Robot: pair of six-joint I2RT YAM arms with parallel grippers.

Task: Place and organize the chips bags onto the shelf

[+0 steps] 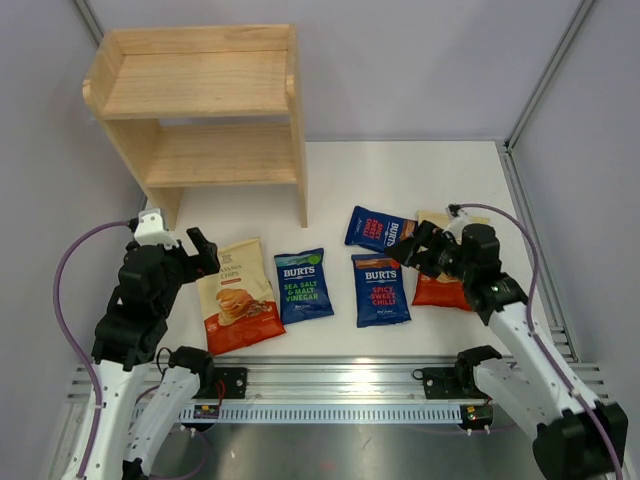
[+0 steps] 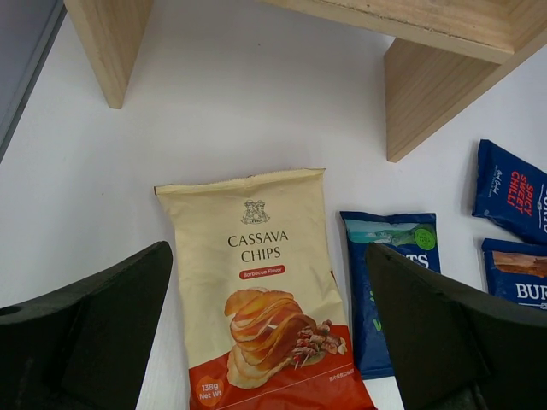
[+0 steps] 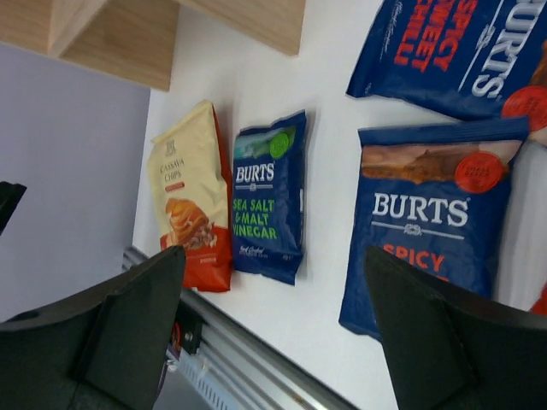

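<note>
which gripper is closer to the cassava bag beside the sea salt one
Left. The left gripper hovers at the top edge of the cassava bag; the right gripper sits across, by the chilli bags.

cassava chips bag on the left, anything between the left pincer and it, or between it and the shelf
Nothing visible does. The open left pincer looks straight at the cassava chips bag, and only bare table lies between that bag and the shelf.
</note>
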